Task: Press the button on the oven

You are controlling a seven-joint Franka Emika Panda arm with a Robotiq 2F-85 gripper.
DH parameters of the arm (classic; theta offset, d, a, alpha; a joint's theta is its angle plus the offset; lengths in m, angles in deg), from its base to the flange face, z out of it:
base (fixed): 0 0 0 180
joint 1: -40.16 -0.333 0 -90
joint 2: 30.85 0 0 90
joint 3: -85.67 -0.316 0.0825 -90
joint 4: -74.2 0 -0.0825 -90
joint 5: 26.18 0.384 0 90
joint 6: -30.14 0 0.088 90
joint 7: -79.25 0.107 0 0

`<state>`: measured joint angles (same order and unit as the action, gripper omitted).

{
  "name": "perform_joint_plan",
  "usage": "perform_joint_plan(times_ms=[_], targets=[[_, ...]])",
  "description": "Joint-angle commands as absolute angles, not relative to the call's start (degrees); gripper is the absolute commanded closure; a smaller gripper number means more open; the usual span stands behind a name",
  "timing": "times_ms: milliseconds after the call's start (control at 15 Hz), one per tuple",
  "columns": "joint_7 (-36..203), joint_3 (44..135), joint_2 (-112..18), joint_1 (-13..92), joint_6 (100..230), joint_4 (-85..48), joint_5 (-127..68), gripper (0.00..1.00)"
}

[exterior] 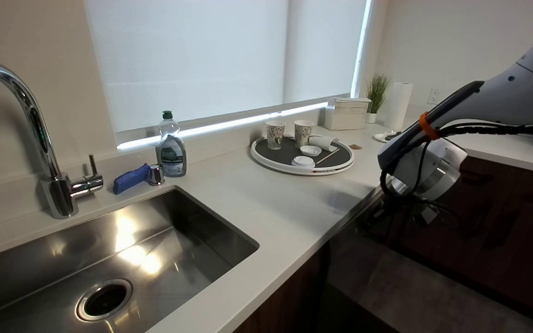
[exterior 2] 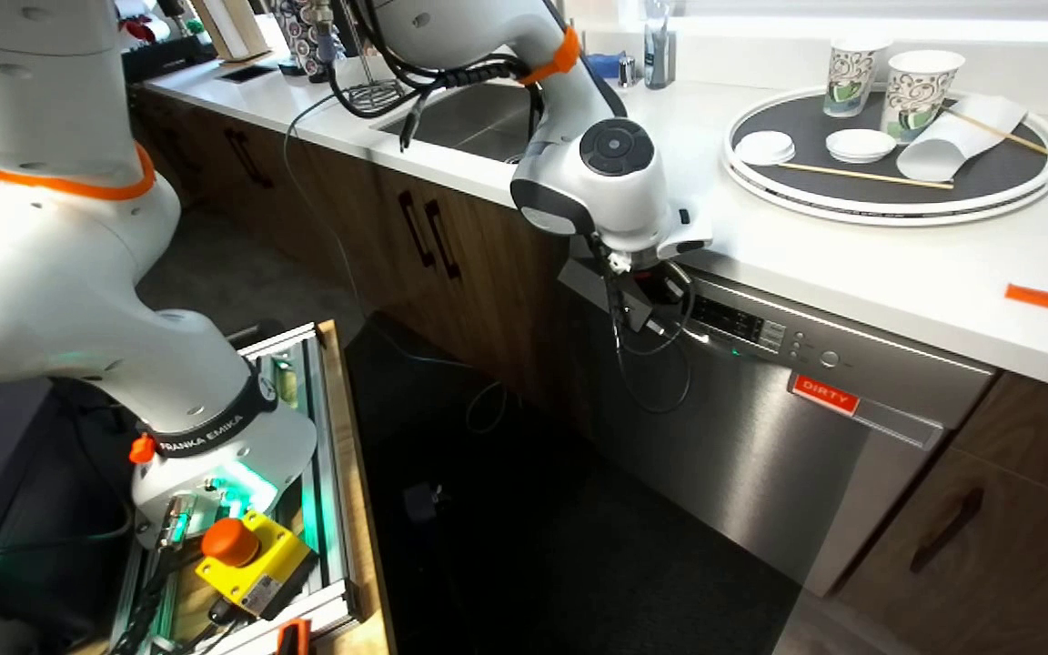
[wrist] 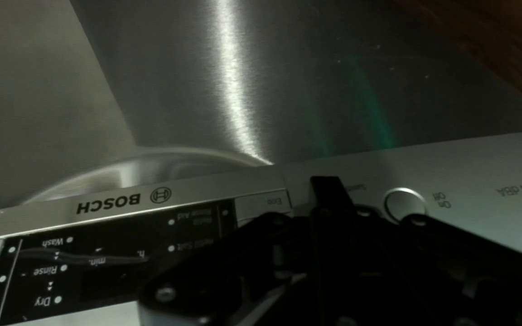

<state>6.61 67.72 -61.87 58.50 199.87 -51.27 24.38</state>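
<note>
No glossy black oven front shows. The appliance here is a stainless steel Bosch dishwasher (exterior 2: 742,473) under the counter. In the wrist view its control panel (wrist: 483,158) stands upside down, with a black display (wrist: 111,267) and a round On/Off button (wrist: 406,204). My gripper (wrist: 329,183) is shut and empty, its fingers together. Its tip lies between the display's edge buttons and the round button, to the left of the round button in the picture. I cannot tell whether it touches the panel. In an exterior view the gripper (exterior 2: 665,296) is at the panel's left part, with the round button in view.
The white countertop (exterior 2: 788,246) overhangs the panel, close beside the wrist. A round tray (exterior 2: 897,218) with cups, lids and sticks stands on it. A sink (exterior: 192,263) lies farther along. A red DIRTY sign (exterior 2: 824,394) is on the dishwasher. Loose cables hang from the wrist.
</note>
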Motion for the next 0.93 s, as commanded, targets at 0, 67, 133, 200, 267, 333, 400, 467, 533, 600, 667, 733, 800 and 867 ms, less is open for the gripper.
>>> perform_joint_plan(times_ms=[0,67,133,200,267,333,400,467,533,600,667,733,800,867], targets=[[1.46,63.04,-63.65,62.19,203.44,-49.58,29.1,1.0],[0.64,62.33,-63.77,62.85,203.78,-49.58,29.85,1.0],[-0.22,61.54,-63.96,63.55,204.14,-49.58,30.54,1.0],[-1.08,60.7,-64.03,64.29,204.47,-49.65,31.27,1.0],[-1.5,60.24,-64.0,64.66,204.69,-49.87,31.61,1.0],[-2.13,59.84,-64.16,65.14,204.89,-49.92,31.87,1.0],[-2.64,59.38,-64.38,65.61,205.07,-49.85,32.14,1.0],[-3.19,58.79,-64.5,66.17,205.23,-49.87,32.48,1.0],[-3.49,58.46,-64.48,66.46,205.37,-50.06,32.67,1.0],[-3.65,58.47,-64.34,66.54,205.06,-50.44,32.44,1.0],[-3.27,59.07,-64.1,66.11,204.71,-50.98,31.62,1.0],[-2.94,59.54,-63.95,65.75,204.44,-51.31,31.06,1.0],[-2.69,59.93,-63.7,65.37,204.31,-51.65,30.67,1.0],[-2.55,60.11,-63.54,65.19,204.23,-51.86,30.48,1.0]])
